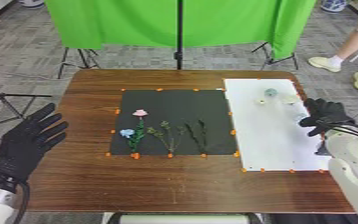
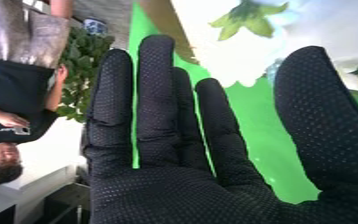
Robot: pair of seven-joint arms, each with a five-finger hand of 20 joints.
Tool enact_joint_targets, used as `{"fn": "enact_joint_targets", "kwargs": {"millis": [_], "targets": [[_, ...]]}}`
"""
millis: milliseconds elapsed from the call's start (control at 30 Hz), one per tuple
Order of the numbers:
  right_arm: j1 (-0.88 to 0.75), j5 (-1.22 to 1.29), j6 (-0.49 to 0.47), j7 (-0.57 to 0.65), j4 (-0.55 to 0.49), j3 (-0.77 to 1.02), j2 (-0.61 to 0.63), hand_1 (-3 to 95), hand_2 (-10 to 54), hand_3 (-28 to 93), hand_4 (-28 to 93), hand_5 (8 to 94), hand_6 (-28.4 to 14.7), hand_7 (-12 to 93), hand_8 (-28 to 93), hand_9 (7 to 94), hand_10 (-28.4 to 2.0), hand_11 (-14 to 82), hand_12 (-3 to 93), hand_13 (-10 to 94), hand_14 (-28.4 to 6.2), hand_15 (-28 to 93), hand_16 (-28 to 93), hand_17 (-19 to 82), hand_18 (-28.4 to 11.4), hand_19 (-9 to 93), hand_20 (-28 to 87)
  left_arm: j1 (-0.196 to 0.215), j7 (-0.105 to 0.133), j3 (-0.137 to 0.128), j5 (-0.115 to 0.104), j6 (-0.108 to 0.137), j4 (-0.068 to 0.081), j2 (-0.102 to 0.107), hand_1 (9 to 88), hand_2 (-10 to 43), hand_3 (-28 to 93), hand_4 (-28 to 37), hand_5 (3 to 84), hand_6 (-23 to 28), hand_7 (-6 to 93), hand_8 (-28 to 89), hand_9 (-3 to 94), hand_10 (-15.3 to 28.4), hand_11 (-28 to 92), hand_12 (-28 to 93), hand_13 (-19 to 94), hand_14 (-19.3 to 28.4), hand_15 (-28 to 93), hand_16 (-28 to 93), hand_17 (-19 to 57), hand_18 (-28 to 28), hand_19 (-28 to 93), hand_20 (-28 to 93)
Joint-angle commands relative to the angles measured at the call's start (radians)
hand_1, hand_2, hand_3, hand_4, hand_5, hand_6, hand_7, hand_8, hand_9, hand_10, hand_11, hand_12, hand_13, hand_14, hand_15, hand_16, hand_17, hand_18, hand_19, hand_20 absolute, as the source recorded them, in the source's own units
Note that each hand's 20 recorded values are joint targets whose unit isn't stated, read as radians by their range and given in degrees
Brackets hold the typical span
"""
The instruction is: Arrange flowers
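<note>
Here, right robot hand (image 1: 325, 113), fingers spread, just beside pale flower (image 1: 300, 118) on white board (image 1: 262, 137).

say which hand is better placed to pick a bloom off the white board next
Probably the right hand: it is near the blooms on the white board, its fingers straight. The left hand is at the opposite side, beyond the dark mat.
</note>
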Motion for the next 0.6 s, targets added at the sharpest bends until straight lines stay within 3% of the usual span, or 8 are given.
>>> {"fn": "enact_joint_targets", "kwargs": {"millis": [33,200,267,333,467,600], "targets": [[0.038,0.000,0.021,0.005,0.038,-0.045,-0.016,30.6,-9.5,90,-28,30.9,-5.0,37,-21,41.3,-11.8,34.8,16.9,56,-4.6,53,12,24,-15.9,75,31,0.009,-0.007,0.003,-0.001,-0.004,0.005,0.000,24.6,-0.8,70,-28.2,26.5,2.1,21.5,-12,21.5,10.2,23,16,17,13.2,35,-2,-11.4,19.0,41,7],[0.040,-0.004,0.096,-0.013,0.065,-0.060,-0.015,34.3,-9.5,89,-28,37.2,-2.6,38,-22,49.1,-9.9,34.8,17.1,62,-3.2,51,15,27,-15.9,77,31,0.012,-0.006,0.003,0.001,-0.005,0.003,-0.005,24.5,-0.9,70,-28.2,26.5,2.0,21.5,-12,21.5,10.2,23,16,17,13.2,35,-2,-11.4,19.0,41,7],[0.036,-0.019,0.115,-0.020,0.067,-0.062,-0.015,38.7,-8.5,85,-28,44.4,0.4,39,-23,61.6,-6.2,28.3,19.9,70,-1.3,44,26,30,-15.6,78,31,0.014,-0.003,0.002,0.001,-0.004,0.002,-0.006,24.5,-0.9,70,-28.2,26.5,2.0,21.6,-12,21.5,10.2,23,16,17,13.2,34,-2,-11.4,18.9,41,7],[0.035,-0.032,0.129,-0.034,0.071,-0.061,-0.017,43.8,-6.5,80,-28,52.8,1.9,40,-15,73.9,-3.7,17.6,27.6,77,-0.4,40,30,34,-15.6,80,32,0.019,-0.002,0.000,0.000,0.000,-0.001,-0.007,24.5,-0.8,70,-28.2,26.5,2.0,21.6,-12,21.5,10.2,23,16,17,13.2,35,-2,-11.5,19.0,41,7],[0.037,-0.032,0.137,-0.060,0.070,-0.059,-0.024,49.6,-4.4,78,-28,65.4,3.1,47,-12,86.0,-3.3,15.0,33.7,83,-1.1,43,28,39,-15.9,84,32,0.028,0.004,-0.002,-0.001,0.006,-0.005,-0.010,24.5,-0.8,70,-28.2,26.5,2.0,21.5,-12,21.5,10.3,23,16,17,13.2,34,-2,-11.5,19.0,41,7],[0.050,-0.041,0.178,-0.073,0.063,-0.072,-0.030,49.6,-6.3,80,-28,70.2,2.9,45,-11,88.9,-3.3,16.9,33.9,86,-1.1,44,27,40,-16.1,85,33,0.031,0.007,-0.003,-0.001,0.011,-0.007,-0.013,24.4,-0.9,70,-28.2,26.6,2.0,21.5,-12,21.5,10.3,23,16,17,13.1,35,-2,-11.5,19.0,41,7]]}}
